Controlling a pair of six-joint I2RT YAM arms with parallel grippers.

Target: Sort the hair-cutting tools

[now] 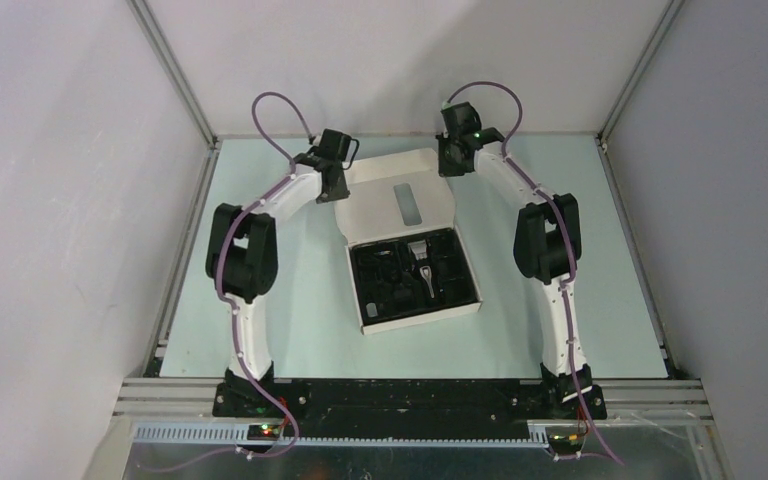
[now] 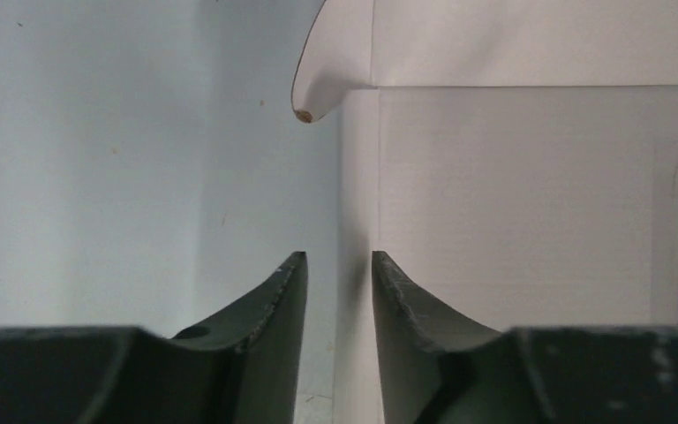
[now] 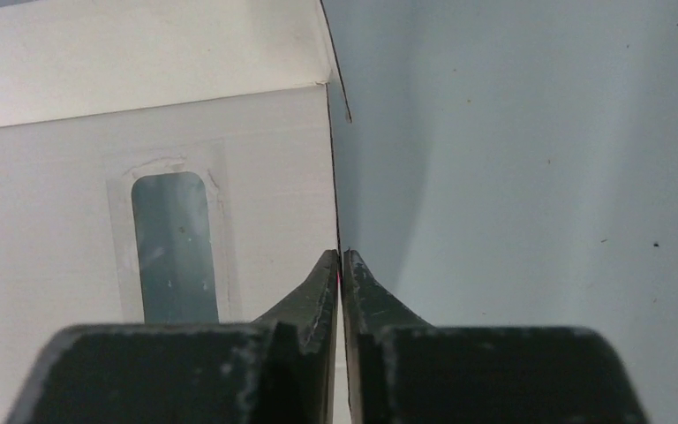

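Note:
The black hair-cutting tools (image 1: 412, 275) lie in the black moulded insert of the open white box (image 1: 370, 322) at mid table. Among them a trimmer body with a silver tip (image 1: 420, 250) shows; the others are too small to tell apart. The box lid (image 1: 380, 205) lies open at the back. My left gripper (image 1: 338, 190) is open, its fingers either side of the lid's left edge (image 2: 357, 203), as the left wrist view (image 2: 339, 258) shows. My right gripper (image 1: 452, 165) is shut on the lid's right edge (image 3: 331, 177), seen close up in the right wrist view (image 3: 342, 254).
The lid has a clear rectangular window (image 1: 407, 204), also seen in the right wrist view (image 3: 172, 247). A rounded lid flap (image 2: 318, 84) sticks out at the left. Pale green table (image 1: 260, 330) lies around the box, with walls on three sides.

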